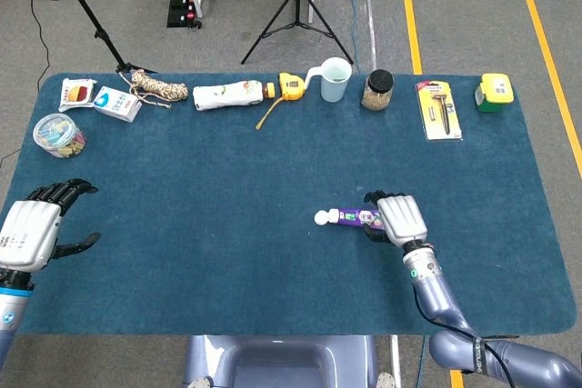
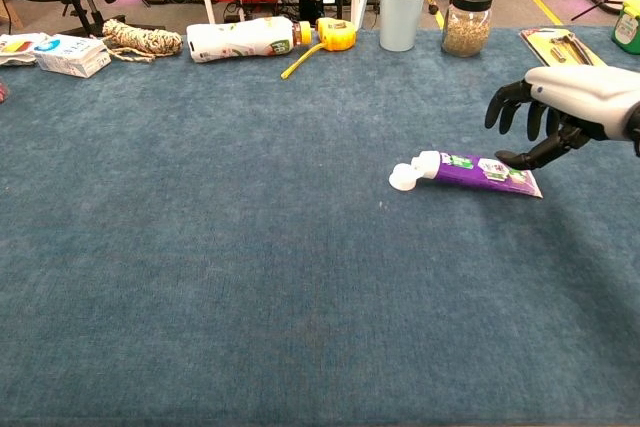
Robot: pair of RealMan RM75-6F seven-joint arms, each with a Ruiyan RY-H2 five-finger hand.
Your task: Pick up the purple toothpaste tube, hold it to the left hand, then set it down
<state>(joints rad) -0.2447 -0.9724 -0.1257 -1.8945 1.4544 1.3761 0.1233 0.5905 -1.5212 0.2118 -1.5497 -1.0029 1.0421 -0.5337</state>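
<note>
The purple toothpaste tube (image 1: 353,217) (image 2: 478,169) lies flat on the blue mat, white cap pointing left. My right hand (image 1: 398,219) (image 2: 555,109) hovers over the tube's flat right end, fingers apart and curved downward, holding nothing. In the chest view its thumb tip sits just above the tube's tail; whether it touches I cannot tell. My left hand (image 1: 35,226) is at the mat's near-left edge, fingers spread and empty. The chest view does not show it.
Along the far edge stand a white bottle (image 1: 227,94), a yellow tape measure (image 1: 290,86), a pale jug (image 1: 334,79), a jar (image 1: 376,89), a razor pack (image 1: 438,108) and a green-yellow box (image 1: 493,92). A tub of clips (image 1: 58,134) sits far left.
</note>
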